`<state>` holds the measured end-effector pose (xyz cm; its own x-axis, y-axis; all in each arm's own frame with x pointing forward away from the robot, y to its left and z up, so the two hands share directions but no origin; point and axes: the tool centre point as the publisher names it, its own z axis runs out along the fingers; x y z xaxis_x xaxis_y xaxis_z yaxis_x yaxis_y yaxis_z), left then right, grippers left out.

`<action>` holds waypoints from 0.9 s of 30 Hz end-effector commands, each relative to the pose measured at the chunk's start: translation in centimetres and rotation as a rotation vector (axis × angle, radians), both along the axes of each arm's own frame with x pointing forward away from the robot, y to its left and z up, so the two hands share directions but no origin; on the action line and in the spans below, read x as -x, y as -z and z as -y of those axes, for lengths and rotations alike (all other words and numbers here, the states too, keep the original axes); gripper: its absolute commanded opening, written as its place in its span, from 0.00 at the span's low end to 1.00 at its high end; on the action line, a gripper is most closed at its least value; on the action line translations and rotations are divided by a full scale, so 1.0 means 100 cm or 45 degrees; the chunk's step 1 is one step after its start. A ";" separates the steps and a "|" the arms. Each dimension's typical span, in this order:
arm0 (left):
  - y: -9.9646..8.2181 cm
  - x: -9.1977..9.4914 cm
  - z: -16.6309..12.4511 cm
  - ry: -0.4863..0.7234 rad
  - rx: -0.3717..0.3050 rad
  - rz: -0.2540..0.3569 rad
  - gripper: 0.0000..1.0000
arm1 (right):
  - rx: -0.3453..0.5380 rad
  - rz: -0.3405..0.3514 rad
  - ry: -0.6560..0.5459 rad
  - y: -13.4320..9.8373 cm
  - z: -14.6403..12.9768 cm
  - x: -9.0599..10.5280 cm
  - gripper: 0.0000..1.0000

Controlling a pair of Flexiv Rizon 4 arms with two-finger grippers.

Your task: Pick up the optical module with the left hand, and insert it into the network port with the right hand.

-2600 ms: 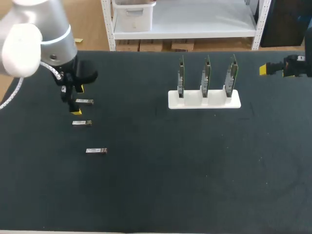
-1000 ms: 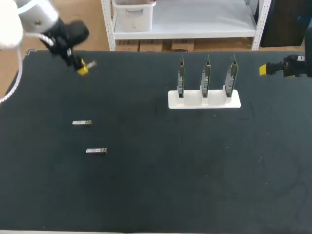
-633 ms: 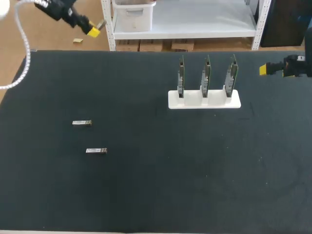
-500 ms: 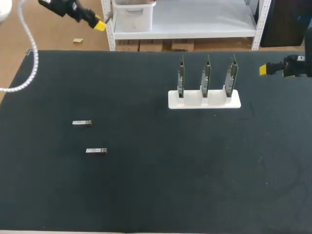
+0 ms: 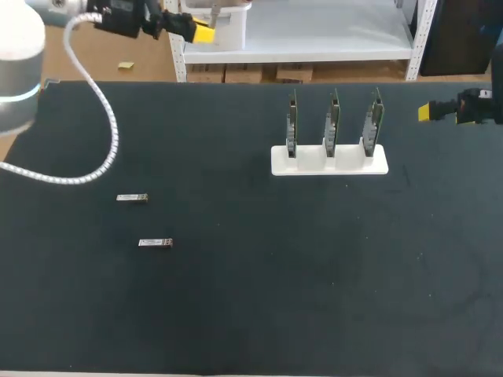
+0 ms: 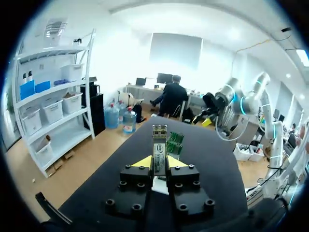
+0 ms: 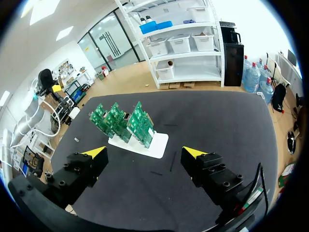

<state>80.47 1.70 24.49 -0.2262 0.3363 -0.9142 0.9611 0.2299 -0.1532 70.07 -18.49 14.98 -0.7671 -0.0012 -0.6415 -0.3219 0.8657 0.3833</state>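
My left gripper (image 5: 201, 32) hangs high above the table's far left edge, shut on a silver optical module (image 6: 159, 146). In the left wrist view the module stands upright between the yellow fingertips (image 6: 143, 162), its end sticking out beyond them. The green network boards (image 5: 333, 122) stand in a white holder (image 5: 330, 162) at the back right of the black table (image 5: 259, 275). My right gripper (image 5: 428, 111) stays at the far right edge. In the right wrist view it (image 7: 145, 153) is open and holds nothing, with the boards (image 7: 123, 123) ahead of it.
Two more silver modules lie on the table's left side, one (image 5: 132, 198) a little behind the other (image 5: 156, 243). The white holder (image 7: 145, 144) carries three upright boards side by side.
The left arm has lifted one module off the table, carried it up and back, then swung right. Two modules stay where they lay. The right arm has not moved.
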 end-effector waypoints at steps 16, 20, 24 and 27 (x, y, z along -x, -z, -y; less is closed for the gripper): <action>0.020 0.017 0.077 0.289 0.364 0.178 0.00 | 0.002 0.001 0.003 0.000 0.000 0.001 1.00; 0.026 0.024 0.087 0.294 0.375 0.189 0.00 | 0.002 0.001 0.003 0.000 0.000 0.001 1.00; 0.035 0.030 0.095 0.285 0.370 0.195 0.00 | 0.002 0.001 0.003 0.000 0.000 0.001 1.00; 0.041 0.032 0.100 0.280 0.362 0.197 0.00 | 0.002 0.001 0.003 0.000 0.000 0.001 1.00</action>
